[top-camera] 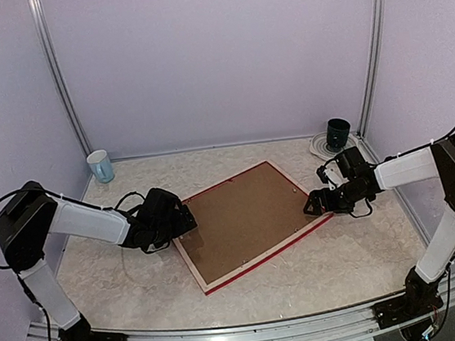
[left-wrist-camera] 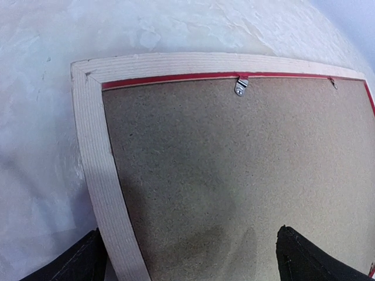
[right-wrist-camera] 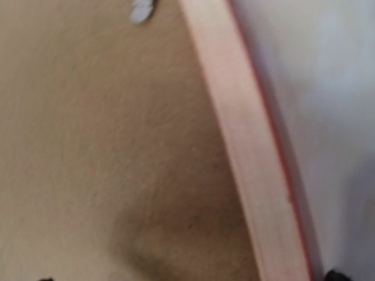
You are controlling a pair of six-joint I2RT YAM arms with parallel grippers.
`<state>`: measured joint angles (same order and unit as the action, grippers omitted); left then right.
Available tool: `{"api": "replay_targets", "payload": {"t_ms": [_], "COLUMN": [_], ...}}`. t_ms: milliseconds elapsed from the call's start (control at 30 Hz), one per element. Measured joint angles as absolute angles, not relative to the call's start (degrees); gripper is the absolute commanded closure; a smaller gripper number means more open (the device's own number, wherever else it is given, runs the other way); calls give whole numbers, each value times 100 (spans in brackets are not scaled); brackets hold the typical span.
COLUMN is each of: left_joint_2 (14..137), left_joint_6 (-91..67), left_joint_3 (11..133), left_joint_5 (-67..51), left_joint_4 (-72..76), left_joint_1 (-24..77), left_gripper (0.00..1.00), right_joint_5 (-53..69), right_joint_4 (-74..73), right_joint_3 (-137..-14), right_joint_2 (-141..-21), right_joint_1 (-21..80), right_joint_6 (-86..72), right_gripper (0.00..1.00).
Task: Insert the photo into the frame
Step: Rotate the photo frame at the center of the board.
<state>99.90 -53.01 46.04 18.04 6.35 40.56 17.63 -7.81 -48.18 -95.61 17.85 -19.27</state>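
The frame [top-camera: 268,255] lies face down mid-table with the backing board [top-camera: 245,218] in it; the photo is nowhere in view. Left gripper [top-camera: 185,220] and right gripper [top-camera: 314,207] hover at its left and right rails, jaws spread and empty. Turning the clip [left-wrist-camera: 241,86] aside first seems wise (only the left wrist view shows it sharply).

The frame [top-camera: 255,264] lies back-up on the tabletop [top-camera: 345,264], with a backing board [top-camera: 245,218] in it. The left end effector [top-camera: 186,223] is at the frame's left edge and the right end effector [top-camera: 314,206] at its right edge. A mug [top-camera: 100,166] stands behind-left of the frame, a cup [top-camera: 338,134] behind-right.
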Motion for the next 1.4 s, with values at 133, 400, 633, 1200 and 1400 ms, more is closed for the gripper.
{"api": "replay_targets", "payload": {"t_ms": [133,400,633,1200,1400], "left_joint_2": [10237,10700,10960,10451,10440], "left_joint_6": [-5094,-4639,-4230,-3863,-3806], "left_joint_3": [4901,5485,5907,5450,5441], "left_joint_5": [1682,1422,1227,1081,1122], "left_joint_4": [635,631,432,-106,-215], "left_joint_1": [3881,3529,3336,3319,3319], "left_gripper": [1,1,1,14,26], "right_joint_5": [1728,1619,1549,722,670], "right_joint_4": [-987,-1240,-1358,-1516,-1514], "right_joint_3": [-4383,-3955,-3879,-3879,-3879], "right_joint_2": [-9050,-8370,-7915,-7601,-7642], "right_joint_1": [1944,2414,2762,2834,2834], "right_joint_6": [-2058,-2344,-2613,-2814,-2812], "right_gripper": [1,1,1,1,1]}}
